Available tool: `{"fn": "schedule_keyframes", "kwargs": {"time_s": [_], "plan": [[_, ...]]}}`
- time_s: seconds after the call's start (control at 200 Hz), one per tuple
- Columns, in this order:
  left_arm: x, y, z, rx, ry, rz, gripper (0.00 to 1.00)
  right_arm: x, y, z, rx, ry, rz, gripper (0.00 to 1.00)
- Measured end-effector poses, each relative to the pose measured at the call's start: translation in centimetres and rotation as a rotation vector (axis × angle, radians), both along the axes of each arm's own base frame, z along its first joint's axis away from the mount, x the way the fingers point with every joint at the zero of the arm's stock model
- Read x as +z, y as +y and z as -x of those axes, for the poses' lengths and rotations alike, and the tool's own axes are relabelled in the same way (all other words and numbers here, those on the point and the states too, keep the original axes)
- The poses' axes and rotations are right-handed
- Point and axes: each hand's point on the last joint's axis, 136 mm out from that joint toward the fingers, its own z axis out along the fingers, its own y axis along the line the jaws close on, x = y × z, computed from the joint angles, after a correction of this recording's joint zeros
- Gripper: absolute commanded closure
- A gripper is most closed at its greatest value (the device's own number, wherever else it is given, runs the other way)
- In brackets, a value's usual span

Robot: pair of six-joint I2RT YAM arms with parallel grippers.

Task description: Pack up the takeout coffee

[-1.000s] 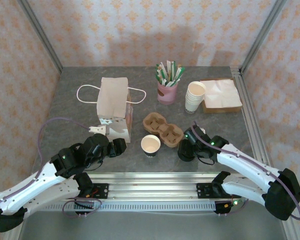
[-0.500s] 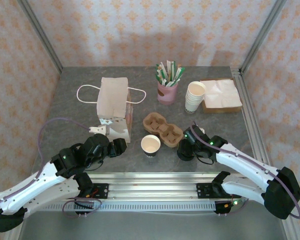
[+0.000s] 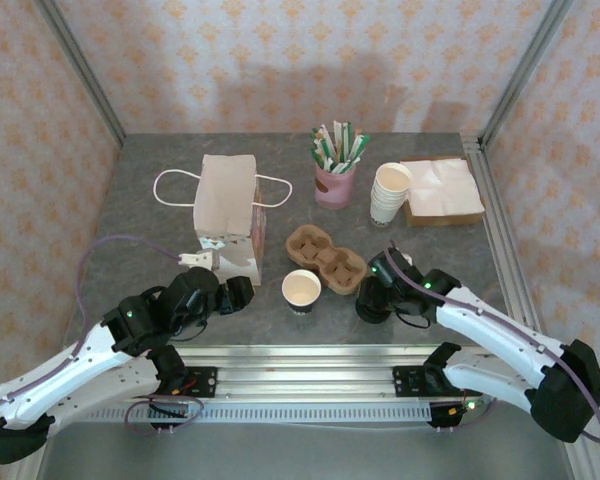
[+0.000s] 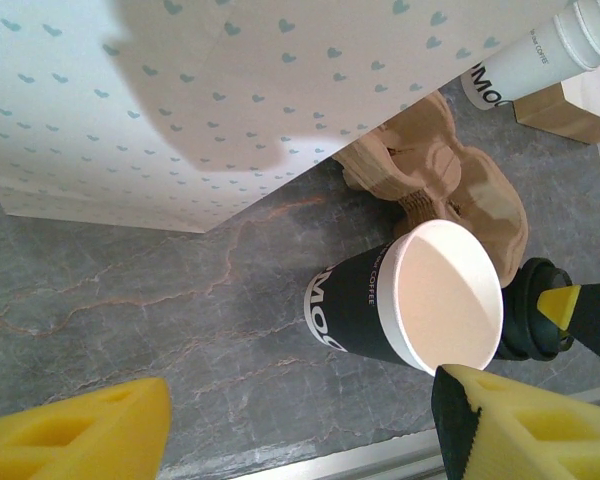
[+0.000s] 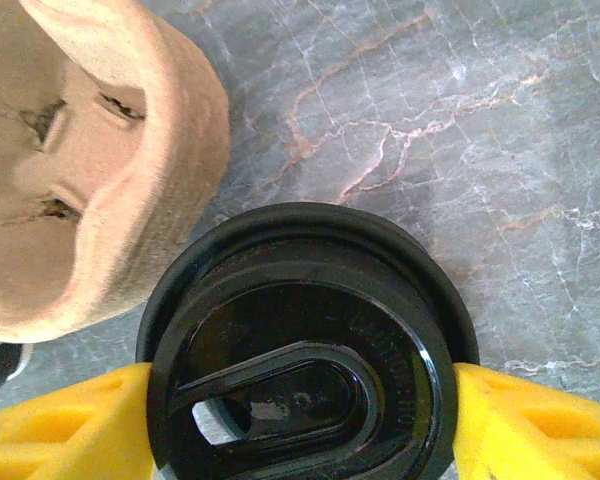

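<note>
A dark paper cup [image 3: 301, 288] with a white rim stands open and lidless just in front of the brown pulp carrier [image 3: 325, 256]. In the left wrist view the same cup [image 4: 405, 300] sits ahead of my left gripper [image 4: 302, 400], which is open with bare table between its yellow fingers. My right gripper [image 3: 372, 298] is shut on a round black domed lid [image 5: 300, 340], with one yellow finger [image 5: 70, 425] pressed on each side. The lid hangs right beside the carrier's edge [image 5: 70, 160]. Whatever is under the lid is hidden.
A heart-printed paper bag [image 3: 228, 215] with white handles stands at the left, close ahead of my left gripper. At the back are a pink cup of stir sticks [image 3: 335, 170], a stack of white paper cups [image 3: 390, 192] and a box of napkins [image 3: 442, 190].
My right gripper with the lid stayed in the same spot beside the carrier. The left arm and the open cup have not moved.
</note>
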Motion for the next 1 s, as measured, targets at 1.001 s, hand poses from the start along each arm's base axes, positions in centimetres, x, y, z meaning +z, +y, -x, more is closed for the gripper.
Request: {"fn": "schedule_keyframes", "kwargs": {"time_s": [1.001], "plan": [[-2.9, -1.5, 0.6, -0.028, 0.086, 0.041, 0.29, 10.3, 12.0, 0.1, 0.392, -0.019, 0.056, 0.31]]}}
